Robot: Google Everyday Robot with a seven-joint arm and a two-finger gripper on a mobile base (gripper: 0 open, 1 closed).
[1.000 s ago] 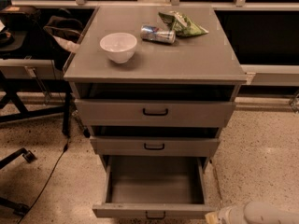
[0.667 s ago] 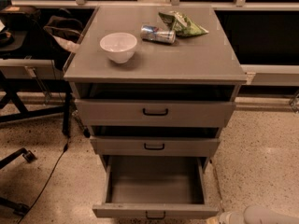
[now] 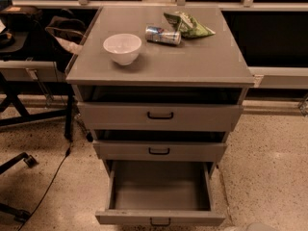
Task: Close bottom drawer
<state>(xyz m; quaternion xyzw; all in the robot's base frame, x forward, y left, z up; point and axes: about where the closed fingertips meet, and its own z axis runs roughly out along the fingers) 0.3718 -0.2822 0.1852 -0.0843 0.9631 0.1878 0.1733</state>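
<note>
The bottom drawer [image 3: 161, 196] of the grey cabinet is pulled far out and its inside is empty. Its front panel [image 3: 125, 218] lies at the lower edge of the camera view, with a small black handle [image 3: 160, 222] at the centre. The middle drawer [image 3: 192, 151] and the top drawer [image 3: 202, 116] above it each stand out a little. My gripper is out of view. Only a pale sliver of my arm [image 3: 260, 227] shows at the bottom edge, to the right of the drawer front.
On the cabinet top [image 3: 192, 61] are a white bowl [image 3: 122, 47], a drink can [image 3: 163, 34] lying down and a green snack bag [image 3: 188, 25]. A chair base [image 3: 19, 162] and a cable [image 3: 50, 182] are on the speckled floor at the left.
The pale arm at the lower right has sunk down and almost left the view. The drawers have not moved.
</note>
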